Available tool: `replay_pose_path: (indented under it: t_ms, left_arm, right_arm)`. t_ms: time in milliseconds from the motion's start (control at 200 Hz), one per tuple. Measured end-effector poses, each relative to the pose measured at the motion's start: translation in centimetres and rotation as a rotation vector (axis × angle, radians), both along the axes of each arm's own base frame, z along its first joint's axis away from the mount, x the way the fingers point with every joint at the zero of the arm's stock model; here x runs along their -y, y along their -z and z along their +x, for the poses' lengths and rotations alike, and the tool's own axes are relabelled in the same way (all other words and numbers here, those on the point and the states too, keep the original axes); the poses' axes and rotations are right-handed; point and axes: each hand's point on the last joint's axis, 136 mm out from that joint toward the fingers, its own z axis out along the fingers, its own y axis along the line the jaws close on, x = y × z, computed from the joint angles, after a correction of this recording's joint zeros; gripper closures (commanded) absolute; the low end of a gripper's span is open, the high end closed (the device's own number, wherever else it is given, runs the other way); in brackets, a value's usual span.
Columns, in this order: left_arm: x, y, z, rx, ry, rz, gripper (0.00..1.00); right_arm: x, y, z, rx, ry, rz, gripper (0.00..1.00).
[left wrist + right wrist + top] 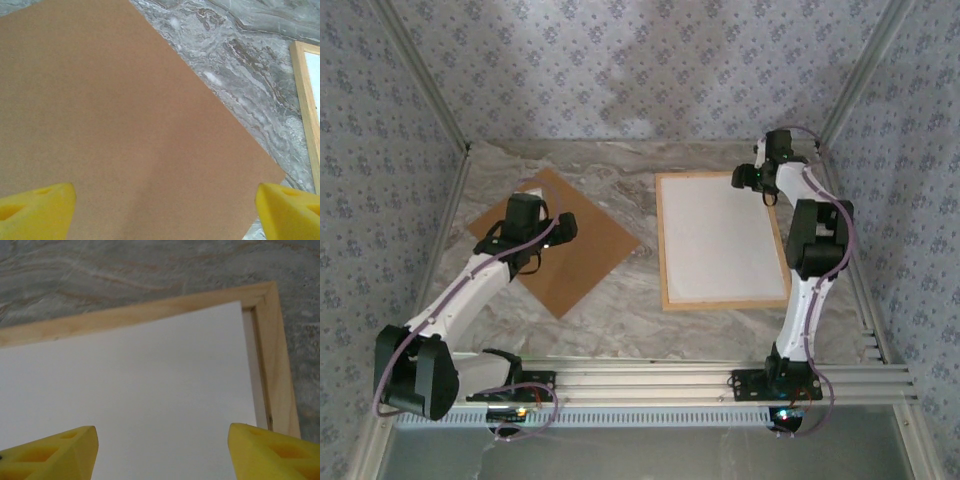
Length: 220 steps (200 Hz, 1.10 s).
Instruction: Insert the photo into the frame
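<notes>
Top ext. cam is set high, above and behind the arm bases [650, 385], and is faced down and fwd. The whole table [620, 310] is taken in from afar, up to the patterned walls [620, 60]. Left wrist cam is held close over the brown board [125, 125] and faced down past the left gripper's fingertips [35, 210] at btm of pic, w/ the frame [305, 90] edge caught at right. Right wrist cam is held v. close over a frame corner, w/ the right gripper's fingertips [50, 452] at btm. Board is shared by top ext. + left wrist views. Frame is shared by all three.
</notes>
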Motion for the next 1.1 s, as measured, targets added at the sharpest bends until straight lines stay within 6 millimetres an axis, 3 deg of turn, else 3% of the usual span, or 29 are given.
replay_pose_path:
  t_ms: [175,370,925,1100]
  left_arm:
    - [0.2,0.2,0.0,-0.003,0.002,-0.021,0.08]
    - [0.4,0.1,0.1,0.005,0.009,-0.032,0.08]
    - [-0.3,0.8,-0.4,0.0,-0.005,-0.034,0.08]
    - [-1.2,1.0,-0.3,-0.005,-0.03,-0.035,0.08]
  right_arm:
    - [0.4,2.3,2.0,-0.018,0.059,0.059,0.29]
    - [0.5,2.6,3.1,-0.045,0.118,0.127,0.31]
    - [1.3,3.4,2.3,-0.115,0.169,0.169,0.31]
    - [0.8,2.2,1.5,-0.103,0.138,0.15,0.28]
